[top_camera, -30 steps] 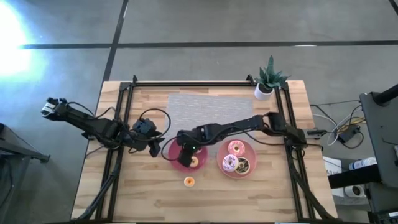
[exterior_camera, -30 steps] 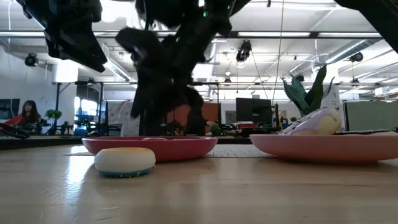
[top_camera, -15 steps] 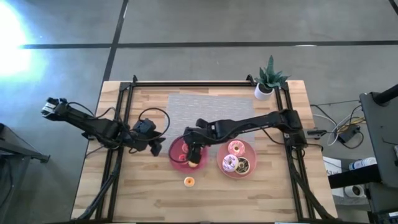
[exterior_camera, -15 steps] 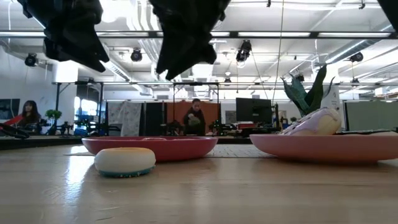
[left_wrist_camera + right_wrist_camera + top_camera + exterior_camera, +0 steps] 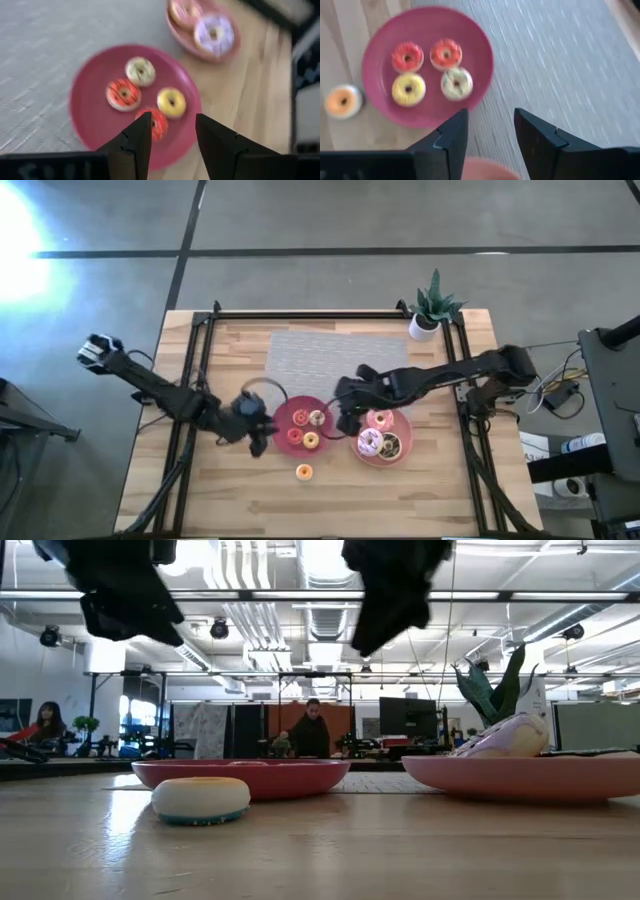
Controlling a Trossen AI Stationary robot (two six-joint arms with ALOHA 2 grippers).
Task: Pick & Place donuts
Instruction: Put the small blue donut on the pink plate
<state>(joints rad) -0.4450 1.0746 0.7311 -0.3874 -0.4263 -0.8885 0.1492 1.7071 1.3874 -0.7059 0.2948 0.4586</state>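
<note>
Four tiny donuts lie flat on the left pink plate [image 5: 285, 420]: two red ones [image 5: 407, 56] [image 5: 445, 53], a yellow one [image 5: 408, 89] and a pale sprinkled one [image 5: 456, 83]. An orange donut [image 5: 304, 472] lies on the wood near that plate's near side. The right pink plate [image 5: 400, 420] carries a pink donut [image 5: 379, 418], a lilac one [image 5: 368, 442] and a brown-iced one [image 5: 390, 445]. My left gripper [image 5: 258, 438] hovers open at the left plate's left rim. My right gripper [image 5: 345, 423] hovers open between the two plates, empty.
A grey mat [image 5: 335, 355] lies on the far half of the table. A small potted plant [image 5: 432, 308] stands at the far right corner. Black frame rails [image 5: 190, 380] run along both sides. People show in the room beyond the table.
My right gripper has risen out of the left plate and drawn back toward the table's right, now above the gap between the plates. My left gripper has moved toward the near edge and closer to the left plate. The pale donut now shows on the left plate.
</note>
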